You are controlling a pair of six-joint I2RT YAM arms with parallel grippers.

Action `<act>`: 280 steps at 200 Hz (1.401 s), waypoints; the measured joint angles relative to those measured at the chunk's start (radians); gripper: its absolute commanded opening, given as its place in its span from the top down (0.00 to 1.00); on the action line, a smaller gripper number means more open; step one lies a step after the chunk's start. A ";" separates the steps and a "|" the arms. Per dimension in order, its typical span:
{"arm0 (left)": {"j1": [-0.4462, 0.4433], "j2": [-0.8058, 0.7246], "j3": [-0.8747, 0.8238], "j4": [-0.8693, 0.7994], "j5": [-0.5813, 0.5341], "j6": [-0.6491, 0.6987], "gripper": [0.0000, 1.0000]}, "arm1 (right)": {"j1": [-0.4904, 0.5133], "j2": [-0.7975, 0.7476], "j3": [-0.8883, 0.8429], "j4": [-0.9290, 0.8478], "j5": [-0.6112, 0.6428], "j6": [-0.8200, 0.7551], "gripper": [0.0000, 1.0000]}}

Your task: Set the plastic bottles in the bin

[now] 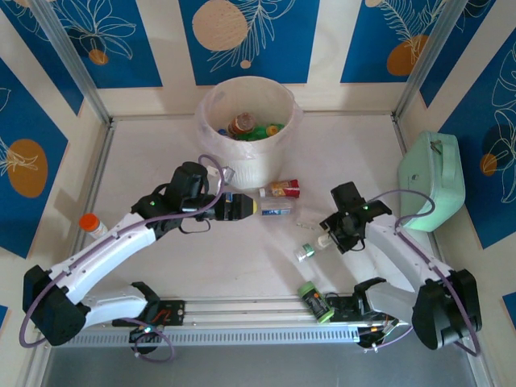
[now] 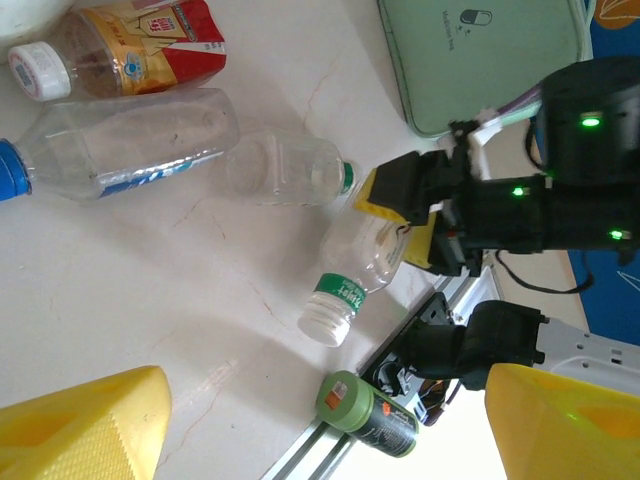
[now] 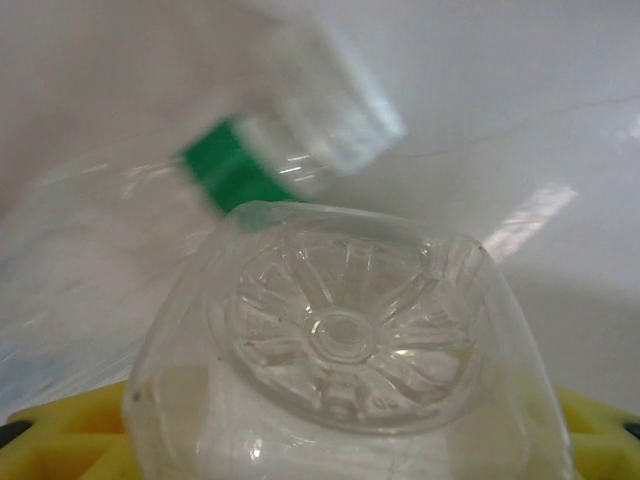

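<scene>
The bin [image 1: 211, 121] stands at the back with several plastic bottles inside. My right gripper [image 1: 334, 234] [image 3: 340, 432] is shut on the base of a clear bottle [image 3: 345, 330] [image 2: 350, 285] with a green label and white cap, which is held up off the table. Just beyond it lies a clear green-capped bottle [image 2: 285, 168] [image 3: 280, 150]. My left gripper [image 1: 248, 207] [image 2: 325, 400] is open with nothing between its yellow fingers [image 2: 85, 425]. It hovers by a blue-capped clear bottle [image 1: 276, 209] [image 2: 120, 145], next to a red-labelled one [image 1: 280, 189] [image 2: 130, 50].
A dark bottle with a green lid [image 1: 316, 301] [image 2: 365, 412] rests against the front rail. An orange-capped bottle [image 1: 93, 226] stands at the left edge. A mint-green case [image 1: 433, 181] [image 2: 480, 55] sits on the right. Metal frame rails border the table.
</scene>
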 measured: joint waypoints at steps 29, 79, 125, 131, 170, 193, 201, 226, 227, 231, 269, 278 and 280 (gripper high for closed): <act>0.000 0.014 0.000 0.028 0.019 -0.005 0.11 | 0.100 -0.031 0.148 -0.010 0.026 -0.100 0.44; -0.013 0.032 0.001 0.138 0.080 -0.035 0.00 | 0.276 0.052 0.522 -0.011 0.050 -0.307 0.44; -0.036 0.034 0.002 0.263 0.121 -0.063 0.00 | 0.361 0.164 0.715 -0.013 0.038 -0.423 0.44; -0.039 0.035 0.004 0.276 0.124 -0.065 0.00 | 0.370 0.177 0.731 -0.016 0.037 -0.434 0.44; -0.051 0.061 0.026 0.341 0.135 -0.076 0.01 | 0.427 0.257 0.846 -0.051 0.038 -0.477 0.44; -0.052 0.066 0.029 0.348 0.132 -0.074 0.08 | 0.449 0.279 0.887 -0.074 0.034 -0.494 0.44; -0.053 0.066 0.029 0.351 0.130 -0.074 0.10 | 0.455 0.286 0.900 -0.080 0.034 -0.497 0.44; -0.054 0.066 0.029 0.353 0.114 -0.069 0.17 | 0.467 0.302 0.926 -0.100 0.035 -0.504 0.43; -0.054 0.066 0.029 0.354 0.113 -0.066 0.17 | 0.467 0.303 0.927 -0.101 0.035 -0.505 0.43; -0.054 0.066 0.029 0.355 0.112 -0.066 0.19 | 0.468 0.305 0.930 -0.103 0.035 -0.504 0.43; -0.059 0.061 0.029 0.357 0.085 -0.047 0.31 | 0.472 0.323 0.947 -0.118 0.041 -0.512 0.40; -0.061 0.057 0.029 0.356 0.076 -0.045 0.33 | 0.473 0.327 0.950 -0.118 0.043 -0.512 0.39; -0.061 0.056 0.030 0.356 0.075 -0.045 0.34 | 0.473 0.327 0.951 -0.118 0.043 -0.512 0.38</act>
